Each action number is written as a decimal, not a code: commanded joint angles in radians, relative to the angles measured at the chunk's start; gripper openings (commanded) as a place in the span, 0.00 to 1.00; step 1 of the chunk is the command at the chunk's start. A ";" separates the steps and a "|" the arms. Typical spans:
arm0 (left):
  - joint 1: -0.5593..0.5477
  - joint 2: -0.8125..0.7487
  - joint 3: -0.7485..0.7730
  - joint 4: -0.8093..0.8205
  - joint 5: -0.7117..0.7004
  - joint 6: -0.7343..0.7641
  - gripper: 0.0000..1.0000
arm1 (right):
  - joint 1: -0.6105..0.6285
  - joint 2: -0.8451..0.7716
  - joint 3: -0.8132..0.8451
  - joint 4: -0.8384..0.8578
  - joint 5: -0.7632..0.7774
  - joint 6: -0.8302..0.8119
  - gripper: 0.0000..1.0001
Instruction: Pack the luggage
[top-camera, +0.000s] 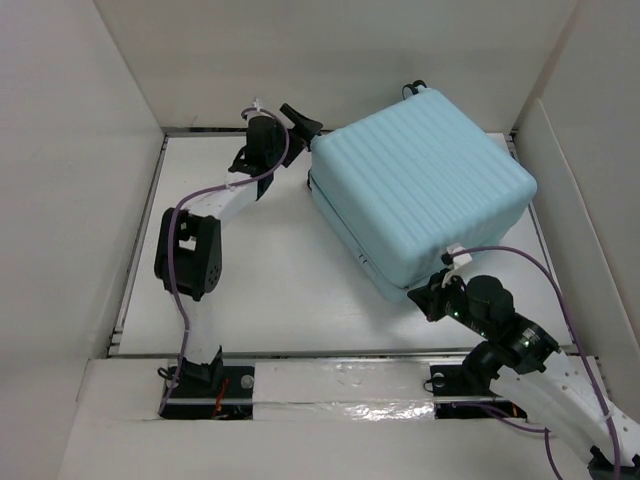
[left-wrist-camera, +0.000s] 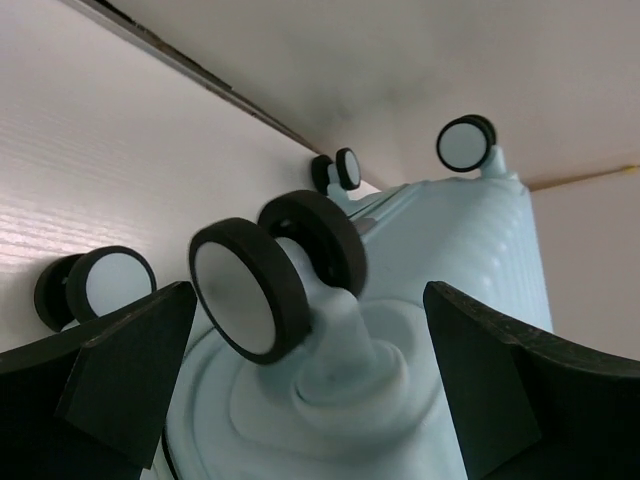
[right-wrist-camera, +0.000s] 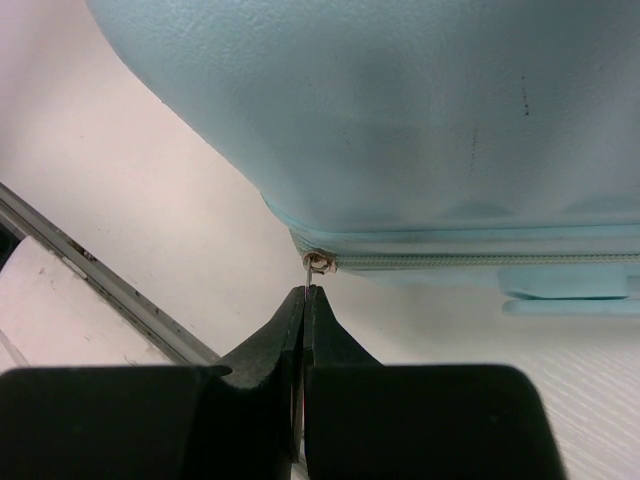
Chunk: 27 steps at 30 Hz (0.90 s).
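Suitcase (top-camera: 420, 195) lies closed on the table (top-camera: 270, 290). Left gripper (left-wrist-camera: 305, 340) is at the suitcase's far-left corner, fingers apart on either side of a wheel (left-wrist-camera: 245, 300). Right gripper (right-wrist-camera: 305, 295) is at the suitcase's near corner, fingers together, apparently pinching the zipper pull (right-wrist-camera: 316, 265).

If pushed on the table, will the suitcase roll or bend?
Probably it slides, not rolls: the luggage lies flat, its caster wheels pointing sideways. The ribbed shell looks stiff, so it should not flex. Tugged at the zipper pull by the right gripper, it may pivot.
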 joint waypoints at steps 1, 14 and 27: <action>0.003 0.047 0.144 -0.092 0.047 -0.001 0.99 | 0.023 -0.028 0.063 0.085 -0.070 0.019 0.00; 0.012 0.245 0.330 -0.043 0.126 -0.134 0.78 | 0.023 -0.022 0.044 0.081 -0.075 0.036 0.00; 0.093 0.054 -0.069 0.403 0.049 -0.232 0.00 | 0.032 -0.001 0.032 0.120 -0.052 0.033 0.00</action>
